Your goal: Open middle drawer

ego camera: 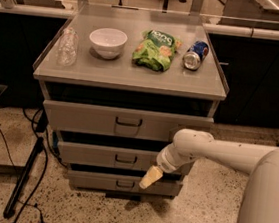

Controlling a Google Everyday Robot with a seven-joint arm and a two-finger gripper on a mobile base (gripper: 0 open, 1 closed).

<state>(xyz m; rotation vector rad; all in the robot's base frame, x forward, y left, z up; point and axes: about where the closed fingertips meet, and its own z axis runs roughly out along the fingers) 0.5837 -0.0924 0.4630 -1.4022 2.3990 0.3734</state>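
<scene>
The middle drawer point(87, 154) is the mid-sized grey front of three in the cabinet, with a small dark centre pull handle point(125, 158). It sits pushed in about level with the bottom drawer point(91, 180). The tallest drawer point(78, 117) is above it. My gripper point(150, 177), with a yellowish tip on the white arm point(210, 152), hangs in front of the cabinet. It is just right of and slightly below the middle handle, over the gap between the middle and bottom fronts.
On the cabinet top point(108, 72) stand a clear plastic bottle point(67, 46), a white bowl point(107, 42), a green chip bag point(155, 49) and a blue can point(196, 54) on its side. Cables and a dark stand leg point(24, 176) lie on the floor at left.
</scene>
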